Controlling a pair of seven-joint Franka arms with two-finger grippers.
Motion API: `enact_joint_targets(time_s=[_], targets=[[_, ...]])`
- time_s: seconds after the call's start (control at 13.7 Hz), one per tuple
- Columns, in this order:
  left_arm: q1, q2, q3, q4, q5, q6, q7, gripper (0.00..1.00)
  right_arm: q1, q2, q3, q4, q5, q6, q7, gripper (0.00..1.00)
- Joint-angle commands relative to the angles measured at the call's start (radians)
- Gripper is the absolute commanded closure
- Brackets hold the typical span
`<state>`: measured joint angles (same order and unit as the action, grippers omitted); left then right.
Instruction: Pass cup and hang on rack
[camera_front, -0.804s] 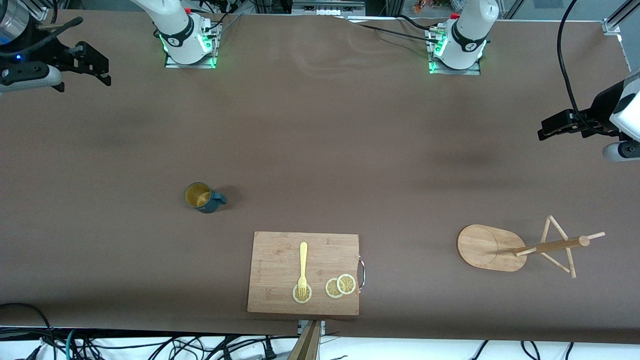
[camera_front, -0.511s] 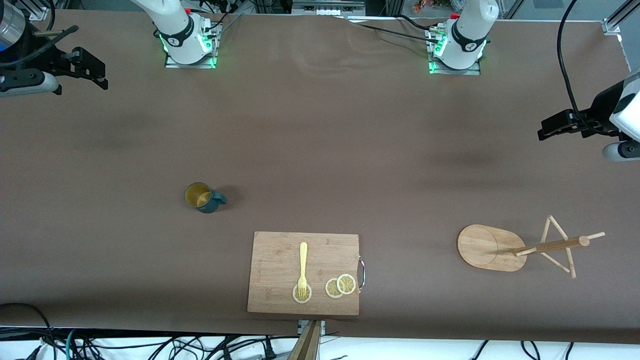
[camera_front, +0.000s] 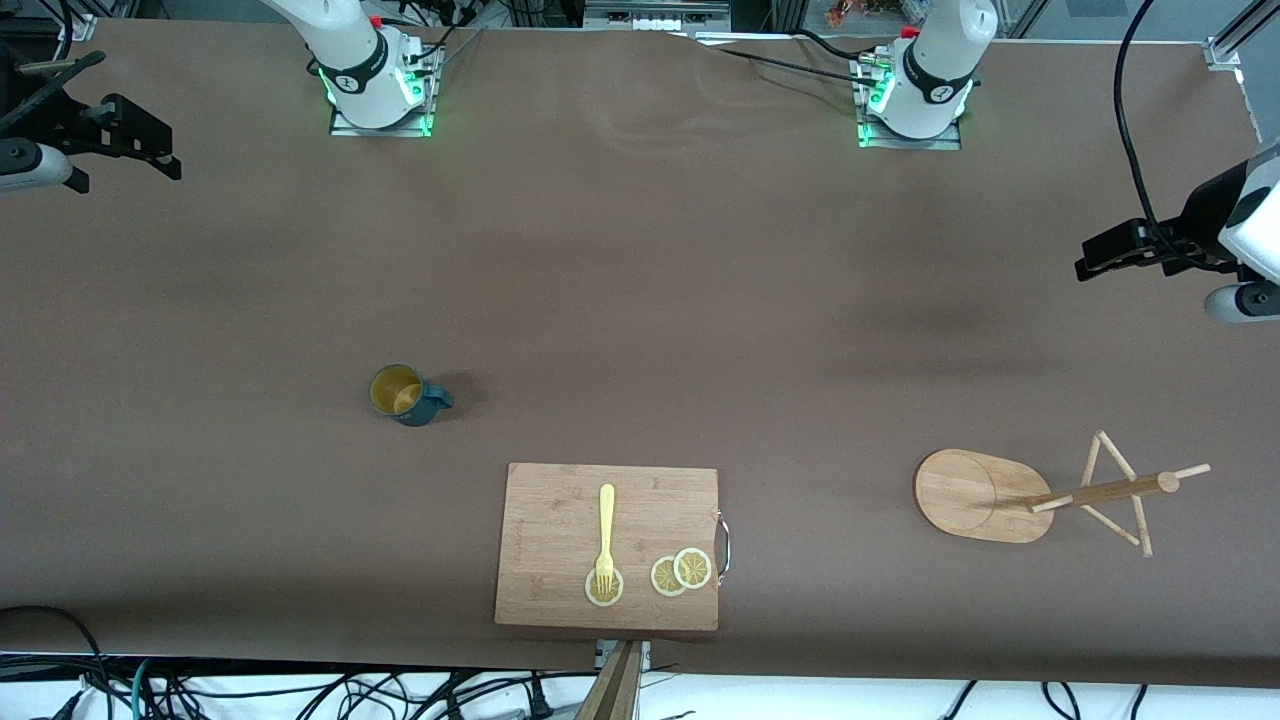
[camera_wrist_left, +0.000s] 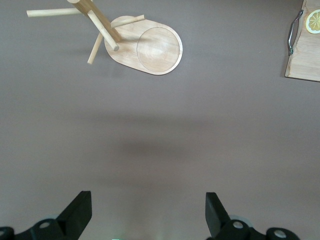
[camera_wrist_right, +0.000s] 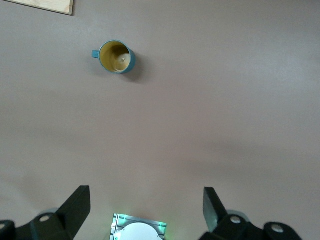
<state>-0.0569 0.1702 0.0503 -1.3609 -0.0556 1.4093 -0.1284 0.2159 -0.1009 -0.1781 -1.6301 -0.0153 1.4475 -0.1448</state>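
The dark teal cup (camera_front: 405, 393) with a yellow inside stands upright on the brown table, its handle pointing toward the left arm's end. It also shows in the right wrist view (camera_wrist_right: 116, 56). The wooden rack (camera_front: 975, 495) stands near the left arm's end, with bare pegs, and also shows in the left wrist view (camera_wrist_left: 150, 47). My right gripper (camera_front: 130, 165) is open and empty, high over the table's edge at the right arm's end (camera_wrist_right: 145, 207). My left gripper (camera_front: 1115, 252) is open and empty, high over the left arm's end (camera_wrist_left: 147, 210).
A wooden cutting board (camera_front: 607, 545) lies near the front edge, between the cup and the rack. It carries a yellow fork (camera_front: 605, 535) and lemon slices (camera_front: 682, 572). The arm bases (camera_front: 378, 85) stand along the edge farthest from the front camera.
My right gripper has drifted outward toward the right arm's end of the table. The left arm, cup and rack have not moved.
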Motion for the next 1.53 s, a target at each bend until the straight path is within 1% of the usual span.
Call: enact_joint_targets(time_s=[0.0, 0.29, 0.51, 0.88, 1.02, 1.24, 1.46], targets=[[-0.004, 0.02, 0.0, 0.04, 0.005, -0.01, -0.005, 0.0, -0.003, -0.025, 0.009, -0.036, -0.005, 0.001, -0.016, 0.0], [-0.004, 0.02, 0.0, 0.04, 0.003, -0.012, -0.005, 0.0, -0.003, -0.054, 0.009, -0.091, -0.005, 0.008, -0.016, 0.0], [-0.004, 0.02, 0.0, 0.04, 0.003, -0.012, -0.005, 0.0, -0.003, -0.063, 0.011, -0.109, -0.005, 0.011, -0.016, 0.0], [-0.004, 0.02, 0.0, 0.04, 0.003, -0.012, -0.005, 0.0, -0.003, -0.109, 0.011, -0.183, -0.006, 0.053, -0.016, 0.0], [-0.006, 0.02, -0.001, 0.04, 0.003, -0.012, -0.005, 0.0, -0.003, -0.114, 0.009, -0.191, -0.009, 0.06, -0.016, 0.0], [-0.004, 0.02, -0.001, 0.04, 0.003, -0.012, -0.005, 0.0, -0.003, -0.102, 0.011, -0.241, -0.009, 0.135, -0.018, 0.0], [-0.004, 0.02, -0.001, 0.04, 0.003, -0.012, -0.005, 0.0, -0.003, -0.059, 0.009, -0.31, 0.0, 0.266, -0.015, 0.0]])
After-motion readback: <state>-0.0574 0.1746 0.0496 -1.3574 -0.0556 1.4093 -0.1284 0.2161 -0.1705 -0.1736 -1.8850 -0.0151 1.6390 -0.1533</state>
